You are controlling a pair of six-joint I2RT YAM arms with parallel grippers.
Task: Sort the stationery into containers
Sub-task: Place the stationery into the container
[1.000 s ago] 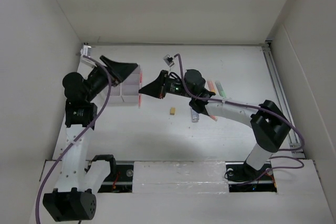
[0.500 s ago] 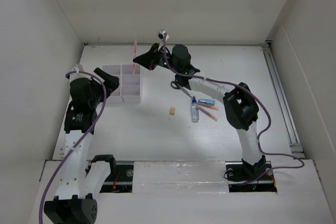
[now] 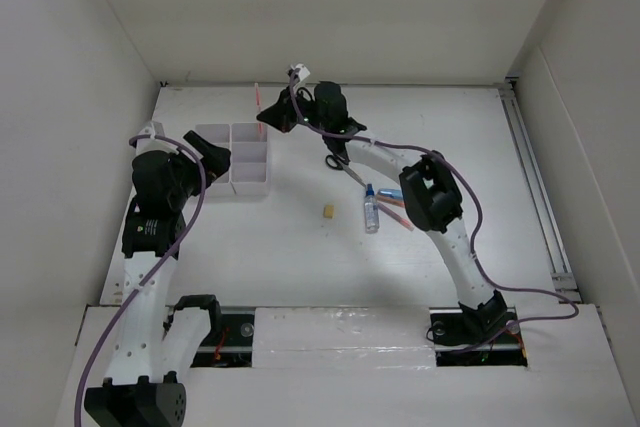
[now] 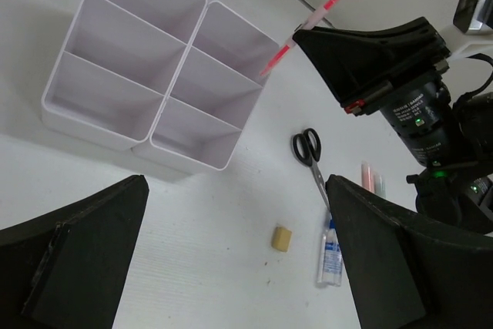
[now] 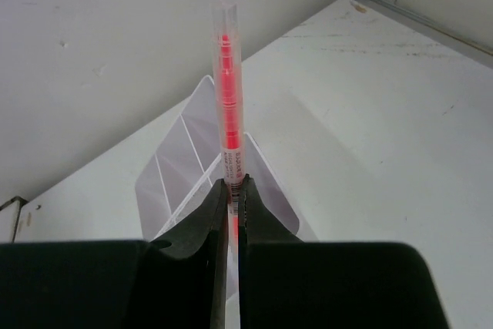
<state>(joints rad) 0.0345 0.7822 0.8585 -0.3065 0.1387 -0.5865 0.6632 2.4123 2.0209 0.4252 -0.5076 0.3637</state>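
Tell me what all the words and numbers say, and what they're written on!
No text here can be read.
Red-pink pen: tiny print on the barrel above the right gripper, too small to read.
Bottle: blue label, too blurred to read.
Right arm's wrist: white lettering, too blurred to read.

right gripper (image 3: 268, 117) and red-pink pen (image 3: 258, 105) now at far corner of organizer (image 3: 250, 192)
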